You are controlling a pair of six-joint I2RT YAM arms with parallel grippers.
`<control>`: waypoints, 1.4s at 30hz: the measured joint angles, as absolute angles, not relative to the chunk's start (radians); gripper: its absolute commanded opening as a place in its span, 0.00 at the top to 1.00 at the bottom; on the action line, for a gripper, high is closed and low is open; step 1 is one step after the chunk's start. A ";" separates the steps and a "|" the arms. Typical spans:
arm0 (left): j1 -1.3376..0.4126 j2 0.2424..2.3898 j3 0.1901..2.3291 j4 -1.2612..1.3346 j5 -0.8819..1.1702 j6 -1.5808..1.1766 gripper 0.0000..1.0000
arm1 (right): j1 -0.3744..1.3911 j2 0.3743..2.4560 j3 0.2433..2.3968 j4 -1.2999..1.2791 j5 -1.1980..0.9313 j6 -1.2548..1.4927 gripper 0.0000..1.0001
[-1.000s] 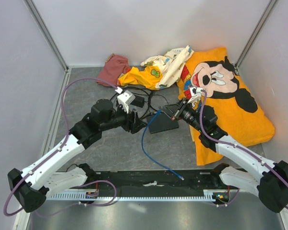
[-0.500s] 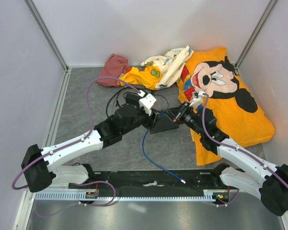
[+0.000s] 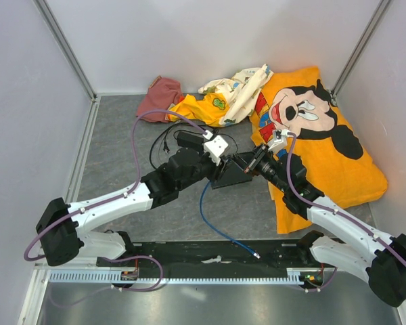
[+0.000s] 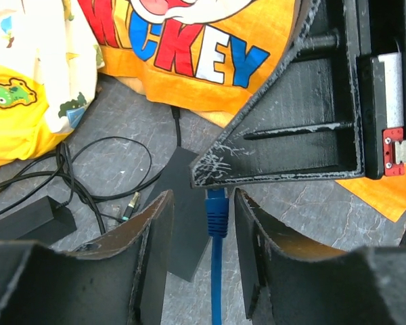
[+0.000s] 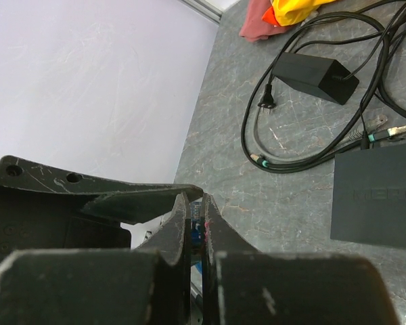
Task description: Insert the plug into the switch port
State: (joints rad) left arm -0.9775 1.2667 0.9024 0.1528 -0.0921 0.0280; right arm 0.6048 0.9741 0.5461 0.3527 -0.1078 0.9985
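1. The bit that matters: the plug sits right between the fingers of the left tool. So the left arm is clearly the one on it, and imo it only needs a squeeze, no travelling.
2. The plug's long axis runs the same way those fingers point. Its nose faces away from the left wrist and the blue cable trails straight back under the tool.
3. The left tool is spread, not clamped. There's a sliver of gap on one side of the plug and a wider gap on the other, where the switch shows through. Nothing looks gripped.
4. The switch lies well below the plug on the grey surface. It's a flat black box with a thin black lead going into its far end. I can't make out the port in any view, so which way the plug has to swing is a guess.
5. The right tool is clenched tight, fingers pressed together. Its body hangs over the plug's nose in the left wrist view. I can't tell if it's pinching anything.
6. Looks-wise, the plug is small, bright blue like its cable and a bit chunkier than it. The tip is hidden.
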 measured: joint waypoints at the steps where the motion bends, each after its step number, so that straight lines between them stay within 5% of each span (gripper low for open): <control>1: -0.979 1.268 0.902 0.153 -0.089 0.028 0.58 | 0.605 0.974 0.546 0.353 -0.108 0.999 1.00; 5: -0.979 1.269 0.896 0.153 -0.079 0.033 0.60 | 0.605 0.974 0.546 0.353 -0.108 1.000 1.00; 12: -0.984 1.270 0.892 0.154 -0.069 0.035 0.98 | 0.605 0.973 0.546 0.353 -0.108 1.003 1.00; 14: -0.984 1.270 0.892 0.156 -0.068 0.035 0.98 | 0.605 0.973 0.546 0.355 -0.108 1.003 1.00; 20: -0.984 1.270 0.875 0.153 -0.084 0.019 0.98 | 0.605 0.984 0.555 0.326 -0.118 0.941 0.33; 26: -0.984 1.236 0.800 0.078 -0.173 -0.090 0.98 | 0.571 1.042 0.673 0.175 -0.093 0.744 0.10; 42: -0.983 1.406 0.721 -0.019 -0.121 -0.444 0.99 | 0.427 1.620 1.043 -0.033 -0.241 0.235 0.07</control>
